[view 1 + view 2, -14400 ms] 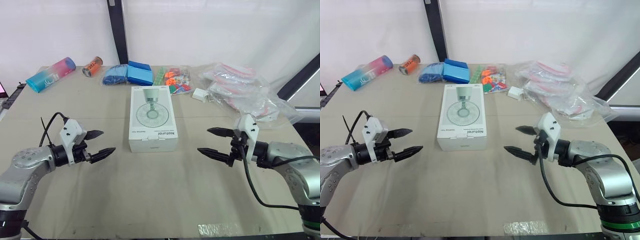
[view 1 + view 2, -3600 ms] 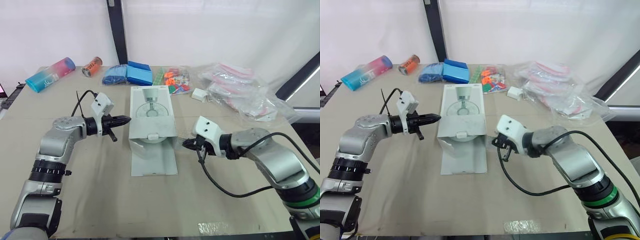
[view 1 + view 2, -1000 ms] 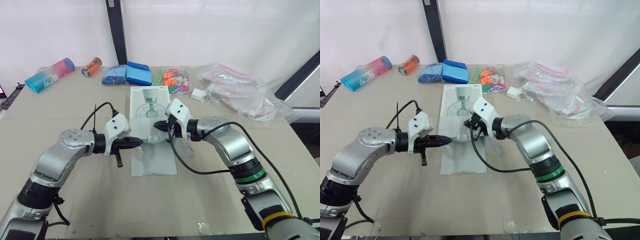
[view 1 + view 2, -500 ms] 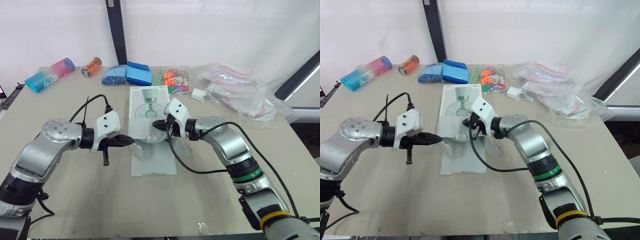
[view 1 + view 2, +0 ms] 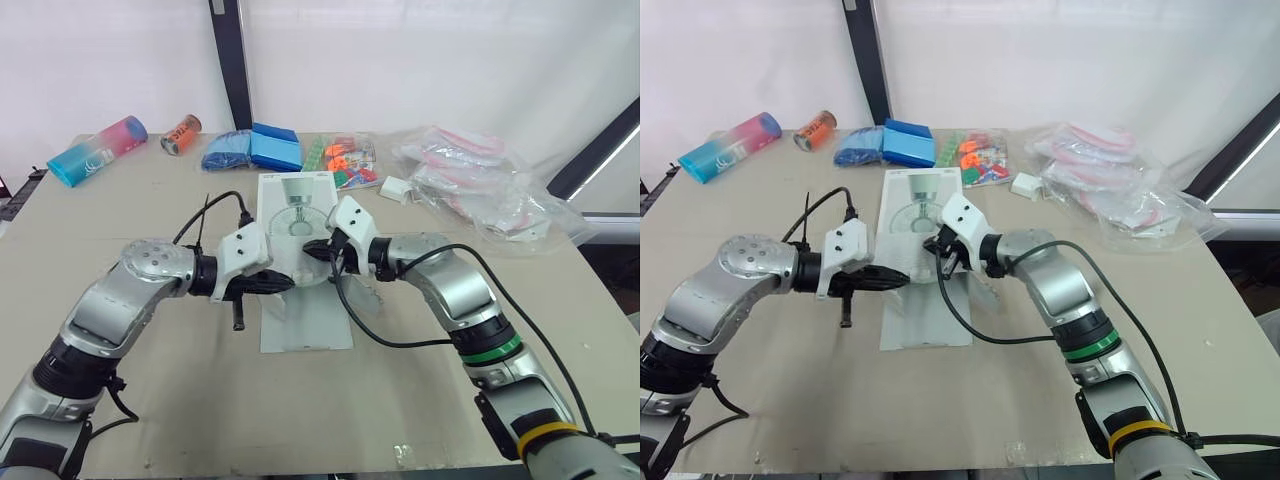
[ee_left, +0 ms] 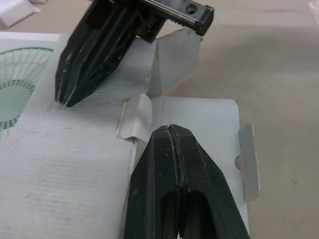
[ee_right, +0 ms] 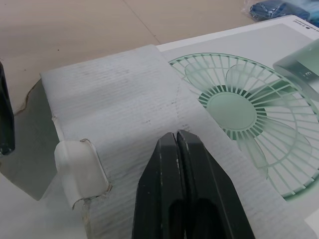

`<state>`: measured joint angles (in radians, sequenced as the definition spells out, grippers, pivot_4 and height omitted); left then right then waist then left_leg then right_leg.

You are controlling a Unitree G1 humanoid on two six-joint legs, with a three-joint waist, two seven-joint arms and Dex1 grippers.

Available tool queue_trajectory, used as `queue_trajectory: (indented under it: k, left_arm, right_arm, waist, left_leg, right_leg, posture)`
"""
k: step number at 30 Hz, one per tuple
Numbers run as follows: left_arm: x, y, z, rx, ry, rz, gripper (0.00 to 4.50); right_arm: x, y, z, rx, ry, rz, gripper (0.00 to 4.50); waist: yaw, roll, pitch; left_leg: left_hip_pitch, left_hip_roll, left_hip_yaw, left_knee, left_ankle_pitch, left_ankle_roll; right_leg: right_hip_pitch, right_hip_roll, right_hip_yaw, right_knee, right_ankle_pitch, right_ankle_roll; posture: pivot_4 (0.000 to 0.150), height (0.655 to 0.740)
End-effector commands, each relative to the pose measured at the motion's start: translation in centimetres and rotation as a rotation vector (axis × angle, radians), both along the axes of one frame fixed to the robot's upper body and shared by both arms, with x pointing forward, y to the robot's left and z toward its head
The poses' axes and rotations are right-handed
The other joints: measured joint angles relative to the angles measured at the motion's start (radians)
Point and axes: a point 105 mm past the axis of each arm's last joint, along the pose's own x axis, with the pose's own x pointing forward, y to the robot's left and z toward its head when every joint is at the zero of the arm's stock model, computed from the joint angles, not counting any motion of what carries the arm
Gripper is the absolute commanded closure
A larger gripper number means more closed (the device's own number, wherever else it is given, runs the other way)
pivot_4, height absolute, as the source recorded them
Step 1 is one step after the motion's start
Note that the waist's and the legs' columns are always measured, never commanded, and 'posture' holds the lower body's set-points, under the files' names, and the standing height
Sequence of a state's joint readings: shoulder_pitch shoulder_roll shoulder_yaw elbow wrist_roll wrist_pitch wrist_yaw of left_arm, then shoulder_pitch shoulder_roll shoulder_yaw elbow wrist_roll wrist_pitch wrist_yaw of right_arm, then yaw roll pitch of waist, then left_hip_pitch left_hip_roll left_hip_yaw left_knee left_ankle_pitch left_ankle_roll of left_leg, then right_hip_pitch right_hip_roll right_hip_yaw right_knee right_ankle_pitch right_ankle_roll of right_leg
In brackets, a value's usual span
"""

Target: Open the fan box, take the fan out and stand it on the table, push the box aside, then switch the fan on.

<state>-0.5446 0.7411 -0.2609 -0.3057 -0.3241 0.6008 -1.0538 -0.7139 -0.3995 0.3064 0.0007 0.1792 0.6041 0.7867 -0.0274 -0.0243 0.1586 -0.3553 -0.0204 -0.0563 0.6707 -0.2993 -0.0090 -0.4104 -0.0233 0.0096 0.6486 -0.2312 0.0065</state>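
Fan box, a flat white cardboard carton printed with a pale green fan picture, is lying at the middle of the beige table, with its near end opened. One large flap is lying flat on the table toward the robot, and two small side flaps are standing out at its corners. A second panel, showing its raw ribbed corrugated inside, is lying folded back over the printed top, and a small curled white cardboard tab is sticking out from its edge. The right gripper is reaching in from the right with its two black fingers pressed together, and the tips are sitting on or just above this ribbed panel; contact cannot be confirmed. The left gripper is pointing in from the left with its fingers also pressed flat against each other, the tip hovering over the flat flap just beside the cardboard tab. The two grippers are sitting near each other but apart. Bare tabletop is lying open on both sides of the box and along the near edge. Along the far edge are lying a blue-to-pink cylindrical pouch, a small can, blue packs, a colourful packet, a small white box and crinkled clear plastic bags.
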Motion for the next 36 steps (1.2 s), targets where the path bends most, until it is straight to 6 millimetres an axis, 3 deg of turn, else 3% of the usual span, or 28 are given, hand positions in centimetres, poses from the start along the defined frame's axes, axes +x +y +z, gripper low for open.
queue_trajectory:
  k: [1,11,27,32,36]
  left_arm:
    - [-0.3,0.1,-0.3,0.046,-0.04,-0.023,4.5]
    - [0.4,1.7,0.5,0.106,-0.09,-0.027,4.5]
    - [0.4,5.3,-0.7,0.281,-0.092,-0.048,4.5]
    - [1.8,6.4,-1.2,0.306,-0.119,0.019,4.5]
    - [3.3,6.2,-1.4,0.235,-0.143,0.105,4.5]
  right_arm:
    - [0.3,-0.4,0.1,-0.009,-0.005,-0.014,4.49]
    - [0.4,-0.2,0.0,-0.008,-0.002,-0.011,4.49]
    - [1.0,-1.4,0.5,-0.007,-0.015,-0.041,4.49]
    - [1.0,-1.8,1.0,-0.006,-0.021,-0.044,4.49]
    - [1.0,-2.1,1.3,-0.004,-0.025,-0.043,4.49]
  waist:
    - [0.0,0.0,0.0]
    - [0.0,0.0,0.0]
    - [0.002,0.0,0.0]
    - [0.003,0.0,0.0]
    - [0.004,0.0,0.0]
  left_leg:
    - [0.0,0.0,0.0,0.0,0.0,0.0]
    - [0.0,0.0,0.0,0.0,0.0,0.0]
    - [0.0,0.0,0.0,0.0,0.0,0.0]
    - [0.0,0.0,0.0,0.0,0.0,0.0]
    - [0.0,0.0,0.0,0.0,0.0,0.0]
  right_leg:
    - [0.0,0.0,0.0,0.0,0.0,0.0]
    - [0.0,0.0,0.0,0.0,0.0,0.0]
    - [0.0,0.0,0.0,0.0,0.0,0.0]
    - [0.0,0.0,0.0,0.0,0.0,0.0]
    - [0.0,0.0,-0.001,0.0,0.0,0.0]
  posture:
    - [0.15,0.74]
    - [0.15,0.74]
    - [0.15,0.74]
    - [0.15,0.74]
    - [0.15,0.74]
